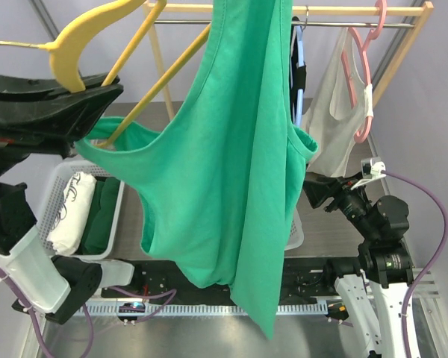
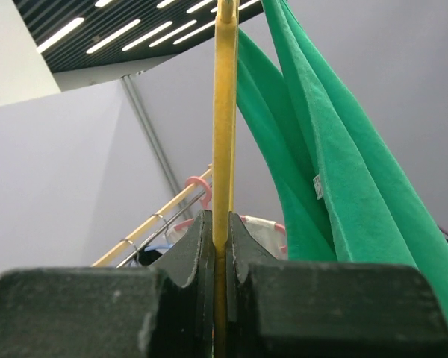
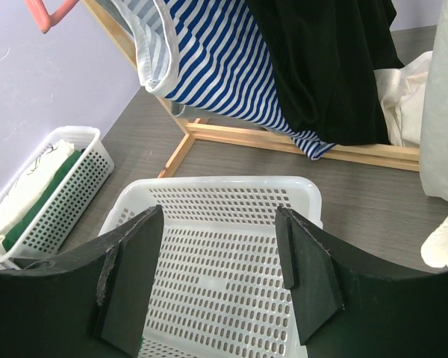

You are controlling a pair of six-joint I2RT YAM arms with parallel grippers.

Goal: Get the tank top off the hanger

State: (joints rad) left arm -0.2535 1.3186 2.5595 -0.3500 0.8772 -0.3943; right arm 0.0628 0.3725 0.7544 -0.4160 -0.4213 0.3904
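Hanger [image 1: 76, 46] clamped tight in the left gripper [image 2: 221, 239] carries the green top [image 1: 231, 164] by a strap, while the right gripper [image 3: 218, 276] gapes empty over a basket [image 3: 209, 183].

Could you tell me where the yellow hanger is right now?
Upper left of the top view: the yellow hanger is clamped in the left gripper, with the green tank top hanging from it.

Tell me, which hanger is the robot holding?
The yellow hanger, pinched in the left gripper, with the green tank top on it. The pink hanger hangs on the rail, untouched.
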